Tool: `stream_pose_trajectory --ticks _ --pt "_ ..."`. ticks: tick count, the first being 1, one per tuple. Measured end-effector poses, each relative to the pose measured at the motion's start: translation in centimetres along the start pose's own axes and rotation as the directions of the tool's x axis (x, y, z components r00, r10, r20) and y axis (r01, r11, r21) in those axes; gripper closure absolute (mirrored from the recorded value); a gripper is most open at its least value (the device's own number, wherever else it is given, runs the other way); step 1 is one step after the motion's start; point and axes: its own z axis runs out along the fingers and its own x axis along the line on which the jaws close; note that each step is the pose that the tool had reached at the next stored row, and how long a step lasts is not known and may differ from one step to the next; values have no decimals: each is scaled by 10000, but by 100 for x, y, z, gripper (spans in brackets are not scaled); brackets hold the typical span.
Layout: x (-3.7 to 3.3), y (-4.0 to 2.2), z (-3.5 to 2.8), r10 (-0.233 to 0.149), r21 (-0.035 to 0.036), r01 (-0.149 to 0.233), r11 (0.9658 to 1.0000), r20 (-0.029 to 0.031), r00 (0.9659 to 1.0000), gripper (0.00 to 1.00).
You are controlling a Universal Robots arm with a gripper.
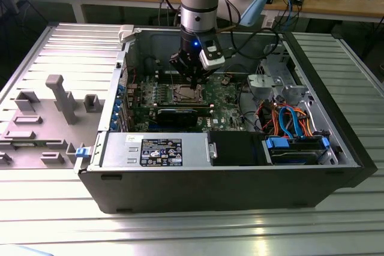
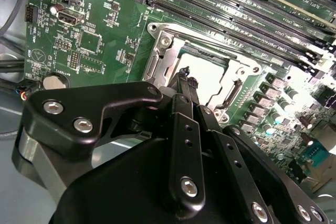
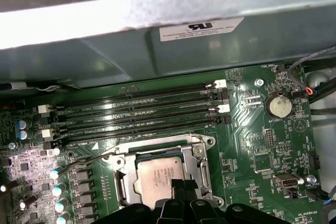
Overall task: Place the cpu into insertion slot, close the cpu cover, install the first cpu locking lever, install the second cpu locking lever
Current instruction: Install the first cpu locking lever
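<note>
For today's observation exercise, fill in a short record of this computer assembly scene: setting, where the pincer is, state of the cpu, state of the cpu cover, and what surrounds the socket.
setting: open computer case on a metal table
pincer: pincer hovers right above the insertion slot; fingertips together, holding nothing visible
cpu: cpu lies flat in the insertion slot, silver top up
cpu cover: cpu cover lies down around the cpu as a silver frame
surroundings: green circuit board, long black memory slots beside the socket

Cpu [image 3: 157, 178] top dull grey metal; cpu cover [image 3: 197, 158] shiny metal; hand [image 2: 185, 73] matt black; board [image 3: 252, 145] glossy green.
</note>
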Motion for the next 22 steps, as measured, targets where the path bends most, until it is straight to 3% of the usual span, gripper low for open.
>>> stream_pose_trajectory --ticks 14,22 --pt "0 0 0 -888 -24 888 9960 18 9960 89" --pt "1 0 -8 -931 -28 932 9956 19 9957 89"
